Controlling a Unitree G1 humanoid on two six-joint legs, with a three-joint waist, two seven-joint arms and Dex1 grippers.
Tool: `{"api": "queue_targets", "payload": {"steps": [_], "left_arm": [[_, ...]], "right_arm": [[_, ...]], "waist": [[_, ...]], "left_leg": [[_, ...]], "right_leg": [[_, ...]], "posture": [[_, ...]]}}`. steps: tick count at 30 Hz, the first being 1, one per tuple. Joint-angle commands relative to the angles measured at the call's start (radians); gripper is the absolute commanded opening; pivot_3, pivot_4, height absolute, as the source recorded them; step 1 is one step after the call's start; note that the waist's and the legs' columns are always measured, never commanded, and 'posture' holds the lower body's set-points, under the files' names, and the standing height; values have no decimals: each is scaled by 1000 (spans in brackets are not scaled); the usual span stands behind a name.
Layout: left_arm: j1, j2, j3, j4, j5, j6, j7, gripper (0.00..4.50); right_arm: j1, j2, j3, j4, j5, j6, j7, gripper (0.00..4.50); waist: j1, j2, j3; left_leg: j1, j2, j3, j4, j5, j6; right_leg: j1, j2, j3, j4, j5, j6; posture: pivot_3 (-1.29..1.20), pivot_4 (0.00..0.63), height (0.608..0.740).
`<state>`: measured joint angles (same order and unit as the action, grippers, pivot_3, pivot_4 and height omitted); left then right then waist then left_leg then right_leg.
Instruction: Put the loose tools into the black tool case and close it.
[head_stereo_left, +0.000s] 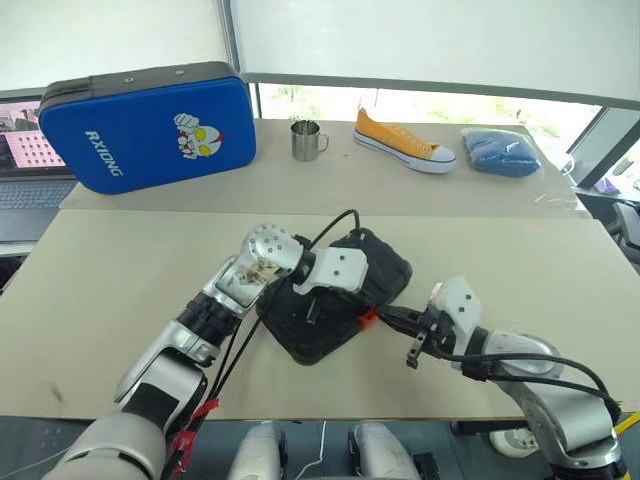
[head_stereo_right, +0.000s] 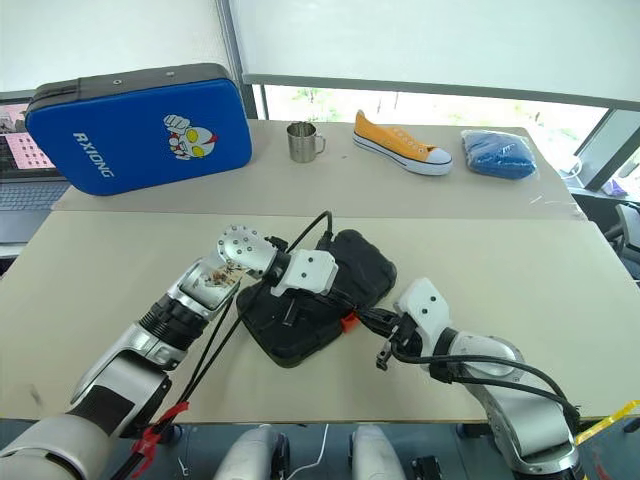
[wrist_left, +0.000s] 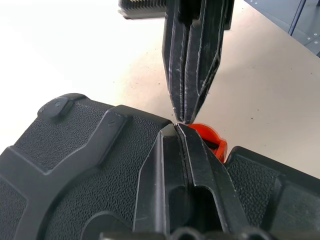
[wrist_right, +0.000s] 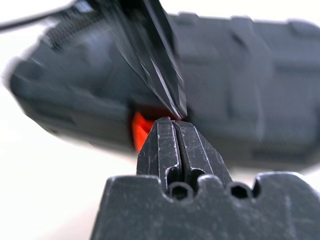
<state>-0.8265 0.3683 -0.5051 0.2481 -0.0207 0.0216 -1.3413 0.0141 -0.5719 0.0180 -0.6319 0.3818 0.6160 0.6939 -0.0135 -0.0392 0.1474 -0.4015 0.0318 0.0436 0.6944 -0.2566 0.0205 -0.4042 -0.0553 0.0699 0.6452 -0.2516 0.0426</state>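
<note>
The black tool case (head_stereo_left: 320, 338) lies closed on the near table, turned at an angle. An orange latch (head_stereo_left: 368, 318) shows on the side of the case that faces my right arm. My left gripper (wrist_left: 177, 127) is shut and slants down over the lid, its tips right at the latch (wrist_left: 207, 137). My right gripper (wrist_right: 172, 122) is shut too and comes in from the table side. Its tips meet the left gripper's tips just above the latch (wrist_right: 140, 130). The loose tools are out of view.
On the far table stand a blue padded case (head_stereo_left: 150, 125) with a cartoon figure, a metal mug (head_stereo_left: 307, 140), an orange shoe (head_stereo_left: 403, 140) and a blue bagged cloth (head_stereo_left: 500, 152). A laptop (head_stereo_left: 25, 150) sits at the far left.
</note>
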Motion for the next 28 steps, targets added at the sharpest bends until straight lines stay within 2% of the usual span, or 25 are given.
{"api": "queue_targets", "payload": {"steps": [1, 5, 9, 10, 12, 15, 17, 18, 21, 22, 23, 28], "left_arm": [[13, 10, -35, 51, 52, -5, -6, 22], [2, 22, 4, 61, 41, 5, 18, 22], [9, 113, 100, 35, -13, 74, 0, 22], [19, 155, 133, 13, -46, 116, -25, 420], [49, 247, 199, -41, -111, 190, -74, 766], [123, 405, 308, -147, -208, 314, -131, 1838], [190, 515, 396, -216, -274, 380, -167, 2393], [234, 578, 454, -257, -313, 426, -183, 2887], [377, 742, 617, -371, -420, 559, -222, 3959], [426, 775, 660, -399, -440, 583, -228, 4167], [483, 794, 720, -424, -452, 598, -220, 4500], [598, 788, 871, -497, -519, 634, -141, 4500]], "right_arm": [[4, -25, -29, -39, 19, -11, 3, 0], [19, -93, -97, -67, 58, 3, 42, 0], [44, -214, -221, -71, 146, 20, 156, 0], [53, -253, -258, -64, 173, 22, 201, 467], [70, -326, -338, -50, 251, 47, 295, 821], [100, -426, -457, -12, 339, 68, 437, 1800], [117, -481, -524, 30, 370, 75, 520, 2366], [122, -508, -559, 62, 386, 83, 565, 2834], [126, -575, -631, 143, 437, 119, 668, 3840], [126, -588, -641, 162, 444, 124, 689, 4061], [120, -604, -641, 183, 444, 129, 705, 4484], [77, -626, -606, 240, 438, 105, 734, 4484]], "waist": [[1, 0, 0], [1, 0, 0], [-3, 0, 0], [-7, 0, 0], [-13, 1, 1], [-17, 2, 2], [-16, 2, 3], [-14, 1, 4], [-5, 0, 6], [-1, 0, 6], [2, 0, 6], [19, 1, 7]], "left_leg": [[0, 0, 0, 0, 0, 0], [0, 0, 0, 0, 0, 0], [0, 0, 0, 0, 0, 0], [0, 0, 0, 0, 0, 0], [0, 1, 0, -1, 0, 0], [1, 2, -1, -2, 0, 0], [0, 2, -1, -2, 0, 0], [-1, 3, -1, -2, 0, 0], [-2, 3, -1, -2, 0, 0], [-2, 2, -1, -2, 0, 0], [-2, 2, -1, -2, 0, 0], [-1, 2, 0, -1, 0, 0]], "right_leg": [[0, 0, 0, 0, 0, 0], [0, -1, 0, 0, 0, 0], [0, -1, 0, 0, 0, 0], [0, -1, 0, 0, 0, 0], [-1, 0, 0, 0, 0, 0], [-1, 0, 0, 0, -1, -1], [-2, 0, 0, 0, -1, -1], [-2, -1, -1, 0, -1, -1], [-3, -3, -2, -1, -1, 0], [-2, -4, -2, -1, -1, 0], [-2, -5, -2, -2, -1, 1], [-1, -6, -3, -3, -2, 2]], "posture": [[0, 150, 739], [0, 150, 739], [0, 150, 739], [0, 150, 739], [0, 150, 739], [0, 150, 739], [0, 150, 739], [0, 150, 739], [0, 150, 739], [0, 150, 739], [0, 150, 739], [0, 150, 739]]}}
